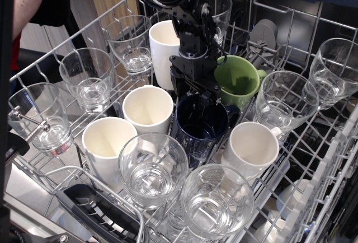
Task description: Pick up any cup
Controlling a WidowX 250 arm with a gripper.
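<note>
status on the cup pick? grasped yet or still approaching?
Done: the gripper is lined up at the far rim of the navy mug, next to the green mug. In hand: fingertips look level with that rim; whether the jaws have closed is unclear. Left: closing and lifting; the mug sits in the rack.
</note>
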